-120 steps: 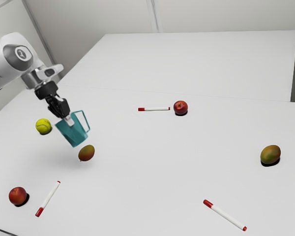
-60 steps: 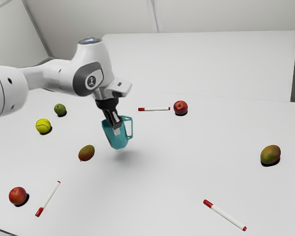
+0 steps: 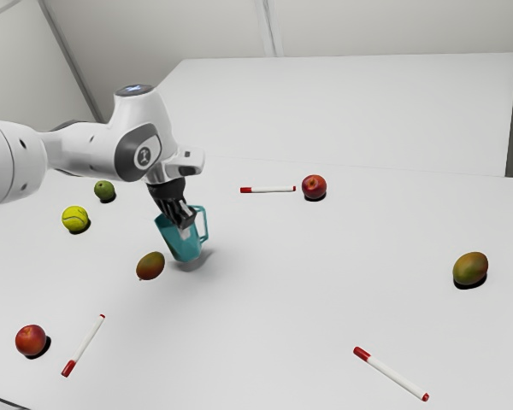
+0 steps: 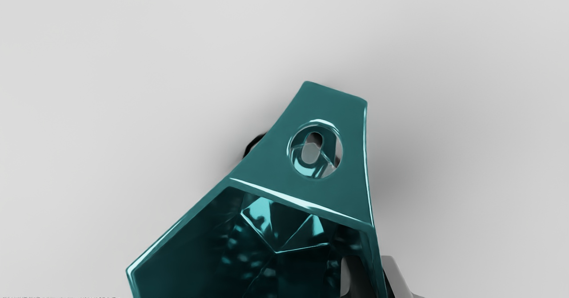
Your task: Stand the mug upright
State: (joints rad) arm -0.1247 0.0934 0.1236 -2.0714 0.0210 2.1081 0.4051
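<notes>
pinching the mug (image 3: pixel 185 248) by its wall, gripper (image 3: pixel 185 228) has it mouth up but leaning, low; can't tell if touching table (image 3: pixel 282 290). grip done; levelling, letting go left. wrist view: fingers (image 4: pixel 359 280) either side of wall, mug's hollow. exterior view: mango (image 3: pixel 150 266) near, tennis ball (image 3: pixel 75 219) farther.

My exterior cam looks down across the table (image 3: pixel 299 299) from the arm's (image 3: pixel 85 152) side, well back. Wrist cam looks into the mug (image 4: pixel 262 244) up close; both show mug and table.
</notes>
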